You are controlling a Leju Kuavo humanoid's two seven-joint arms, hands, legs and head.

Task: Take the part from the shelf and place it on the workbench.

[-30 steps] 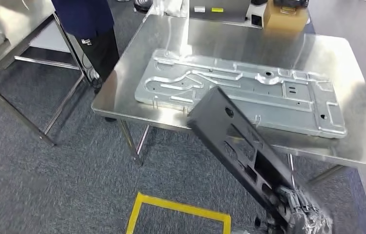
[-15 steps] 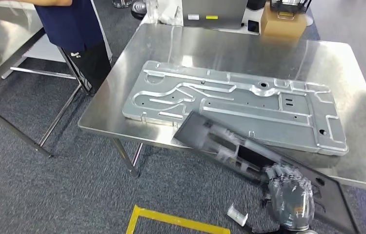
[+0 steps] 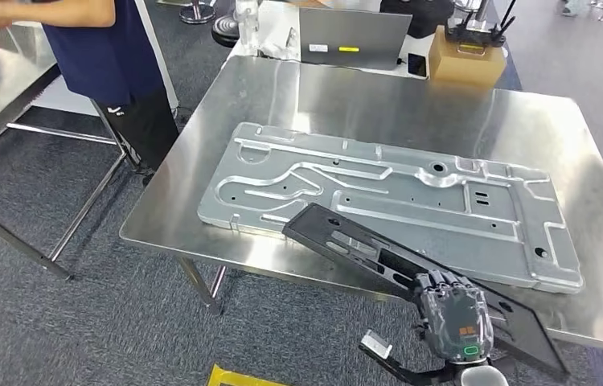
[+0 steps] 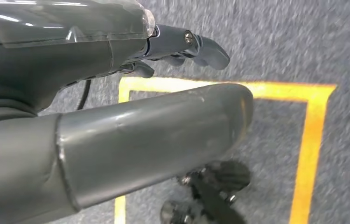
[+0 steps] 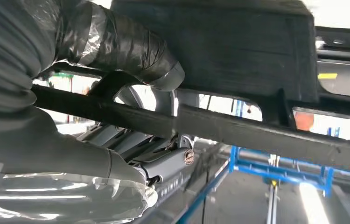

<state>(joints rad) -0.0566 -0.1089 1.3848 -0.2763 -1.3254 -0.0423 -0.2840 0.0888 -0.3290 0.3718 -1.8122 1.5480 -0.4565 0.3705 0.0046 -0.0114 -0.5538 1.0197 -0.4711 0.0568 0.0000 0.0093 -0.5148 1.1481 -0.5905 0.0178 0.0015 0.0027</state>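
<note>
Fingers [image 5: 117, 51] of the right hand [image 3: 453, 315] are wrapped around a bar of the black part [image 3: 379, 256], thumb on one side and the darker fingers on the other, gripping it near its middle. The part is a long, flat, slotted black frame; its far end lies over the near edge of the large grey metal panel [image 3: 411, 189], while the other end projects past the near edge of the steel surface [image 3: 346, 88]. The panel lies flat across the middle of that surface. The left hand [image 4: 131, 93] hangs over grey carpet [image 3: 57, 322] with yellow floor tape [image 4: 311, 140], holding nothing, its fingers loosely extended. At the surface's far edge stand a cardboard box [image 3: 465, 63] and a laptop [image 3: 353, 37]. A person [image 3: 105, 56] in a dark blue top stands beside the surface's left corner.
</note>
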